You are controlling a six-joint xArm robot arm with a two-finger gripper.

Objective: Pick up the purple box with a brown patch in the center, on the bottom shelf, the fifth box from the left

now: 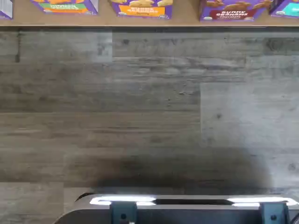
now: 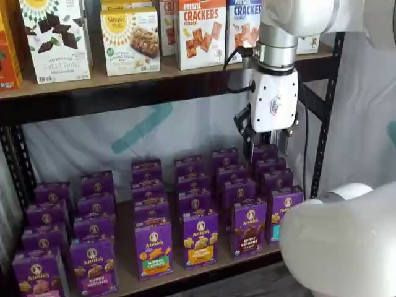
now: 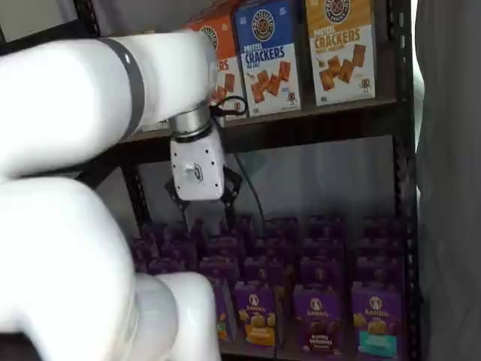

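In the wrist view, the front edge of the bottom shelf (image 1: pixel 187 22) runs along one border of the picture, with grey wood-grain floor (image 1: pixel 140 107) filling most of the frame. The purple box (image 1: pixel 232 10) stands at that shelf edge, its dark maroon band reading "Bunny Grahams"; a purple box with a yellow band (image 1: pixel 141 8) stands beside it. The dark mount (image 1: pixel 182 211) with its teal brackets occupies the opposite border; the fingers are not visible here. In a shelf view, the gripper (image 2: pixel 270 148) hangs in front of the rear rows of purple cartons, white body upright, black fingers pointing down with a plain gap between them and nothing held. The purple box (image 2: pixel 249 226) stands in the front row on the bottom shelf (image 2: pixel 198 272), below the gripper and nearer the camera, well apart from the fingers. The upper shelf (image 2: pixel 154 77) with cracker boxes lies above and behind the gripper. In a shelf view, the gripper (image 3: pixel 203 203) hangs under the upper board, fingers spread, above the back rows. The purple box (image 3: pixel 319 320) stands in the front row, below the gripper and off to one side, untouched.
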